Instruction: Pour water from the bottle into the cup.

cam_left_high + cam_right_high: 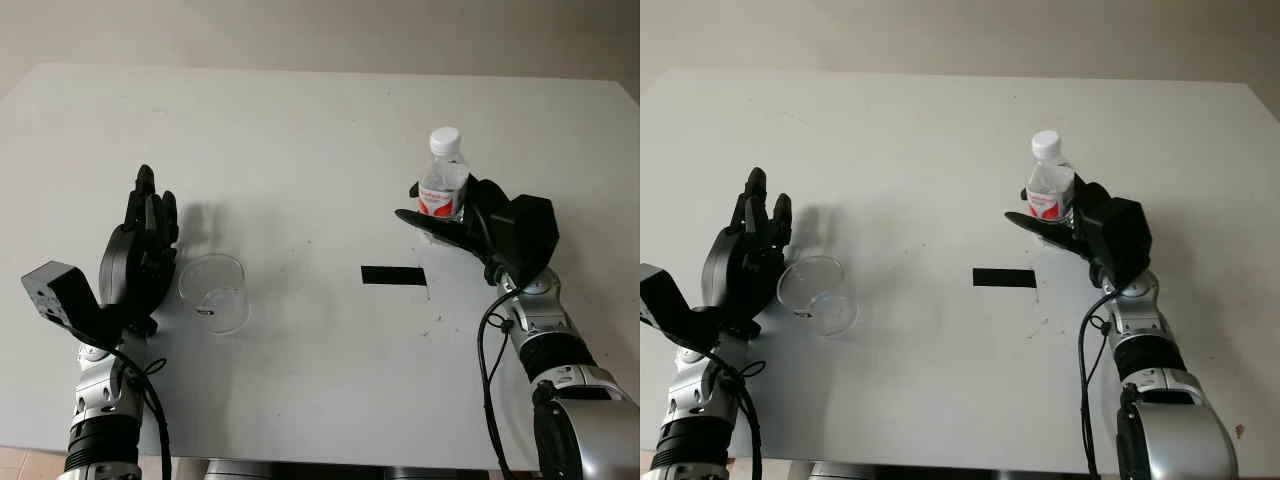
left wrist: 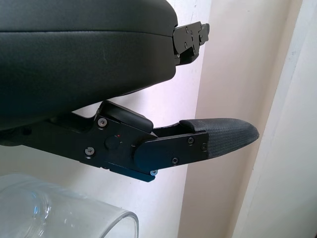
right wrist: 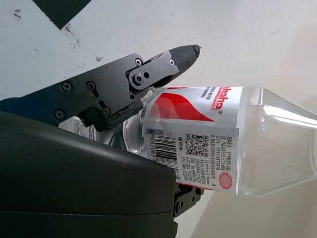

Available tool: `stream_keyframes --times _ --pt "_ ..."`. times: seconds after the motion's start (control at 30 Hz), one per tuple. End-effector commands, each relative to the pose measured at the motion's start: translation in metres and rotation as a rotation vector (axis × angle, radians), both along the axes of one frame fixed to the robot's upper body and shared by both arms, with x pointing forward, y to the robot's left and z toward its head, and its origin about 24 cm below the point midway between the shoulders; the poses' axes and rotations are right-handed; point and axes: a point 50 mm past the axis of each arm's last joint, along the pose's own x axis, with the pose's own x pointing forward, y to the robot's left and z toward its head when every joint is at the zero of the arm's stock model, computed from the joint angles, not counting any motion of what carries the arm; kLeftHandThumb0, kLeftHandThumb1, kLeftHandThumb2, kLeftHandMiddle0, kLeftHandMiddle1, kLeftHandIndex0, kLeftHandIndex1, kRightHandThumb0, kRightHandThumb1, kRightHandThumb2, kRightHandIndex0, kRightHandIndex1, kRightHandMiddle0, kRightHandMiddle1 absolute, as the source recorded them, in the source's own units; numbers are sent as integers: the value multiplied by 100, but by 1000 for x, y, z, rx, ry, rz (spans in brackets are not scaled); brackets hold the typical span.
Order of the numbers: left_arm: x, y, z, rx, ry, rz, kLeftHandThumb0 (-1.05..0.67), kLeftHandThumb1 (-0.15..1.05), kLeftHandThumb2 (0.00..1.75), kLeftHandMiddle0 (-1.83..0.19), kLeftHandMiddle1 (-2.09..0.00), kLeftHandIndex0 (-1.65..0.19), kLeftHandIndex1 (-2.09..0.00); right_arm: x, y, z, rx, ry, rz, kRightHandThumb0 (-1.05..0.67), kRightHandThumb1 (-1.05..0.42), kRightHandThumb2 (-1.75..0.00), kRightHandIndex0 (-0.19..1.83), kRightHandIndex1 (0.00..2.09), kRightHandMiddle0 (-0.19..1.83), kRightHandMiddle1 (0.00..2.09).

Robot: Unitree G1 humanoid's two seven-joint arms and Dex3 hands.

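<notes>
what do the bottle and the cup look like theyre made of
Bottle: looks like thin clear plastic, glossy, since the table shows through its shoulder; white cap, likely plastic, and a printed red and white label. The right hand grips it.

Cup: transparent and smooth with a glossy rim; clear plastic or glass, the look leaves it open. It stands beside the open left hand.

The clear plastic water bottle with the red-and-white label [image 1: 443, 183] has its base hidden behind the black right hand [image 1: 478, 232], so can't tell if it's on the white table [image 1: 300, 130]. Its cap is cut off in the right wrist view. Label text's too small to read.
</notes>
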Motion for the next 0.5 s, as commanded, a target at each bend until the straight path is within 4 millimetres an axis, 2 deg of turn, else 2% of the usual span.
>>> stream_keyframes --times 0.0,0.17,0.33,0.47 --pt "-3 0 -8 -5 28 4 -84 105 57 16 -6 19 -2 6 9 9 -34 -33 25 -38 -105 -14 96 209 85 209" --pt "-2 -1 -8 -10 27 2 -83 105 57 16 -6 19 -2 11 19 19 -56 -87 29 -29 -105 -20 97 209 89 209" --pt "-2 -1 -7 -10 27 3 -84 105 56 16 -6 19 -2 17 34 35 -93 -175 58 -31 -105 -15 92 209 90 209" --pt "-2 1 -7 -10 26 10 -84 105 55 15 -6 19 -3 21 47 46 -107 -225 100 -25 -105 -15 86 209 88 209"
